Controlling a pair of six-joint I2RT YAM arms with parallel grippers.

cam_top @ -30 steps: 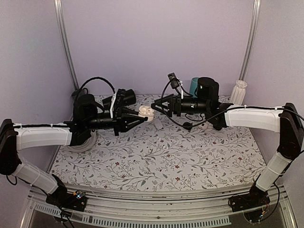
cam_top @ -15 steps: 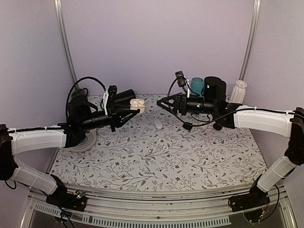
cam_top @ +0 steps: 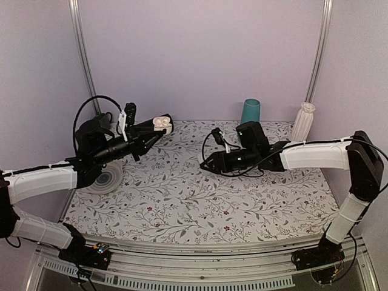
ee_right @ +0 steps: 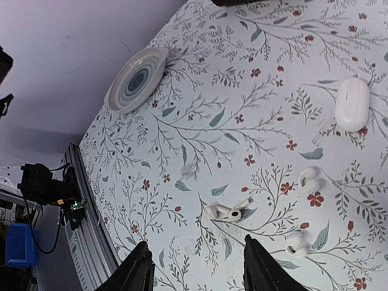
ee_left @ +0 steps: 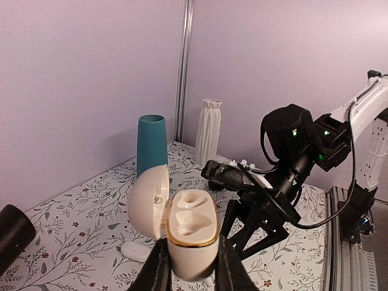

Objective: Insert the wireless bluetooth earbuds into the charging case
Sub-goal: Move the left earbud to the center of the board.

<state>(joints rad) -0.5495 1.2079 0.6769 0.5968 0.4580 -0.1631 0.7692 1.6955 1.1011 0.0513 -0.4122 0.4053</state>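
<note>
My left gripper (cam_top: 159,126) (ee_left: 193,270) is shut on the charging case (ee_left: 191,233) and holds it upright in the air, back left. The case also shows in the top view (cam_top: 161,123). Its lid (ee_left: 147,203) is swung open to the left, and both inner wells are empty. My right gripper (cam_top: 205,164) (ee_right: 200,270) is open and empty, in the air over the table's middle. A white earbud (ee_right: 227,211) lies on the table just ahead of its fingers. Two more small white earbud pieces (ee_right: 308,180) (ee_right: 297,244) lie to its right.
A small white oblong piece (ee_right: 351,103) (ee_left: 136,251) lies on the floral table. A teal cup (cam_top: 250,111) (ee_left: 151,145) and a white vase (cam_top: 303,121) (ee_left: 209,130) stand at the back. A ringed plate (cam_top: 109,180) (ee_right: 136,79) sits far left. A black cylinder (ee_left: 12,233) lies nearby.
My left gripper has carried the open case up and to the back left. My right gripper has dropped lower but is still well above the table, over the earbuds.
</note>
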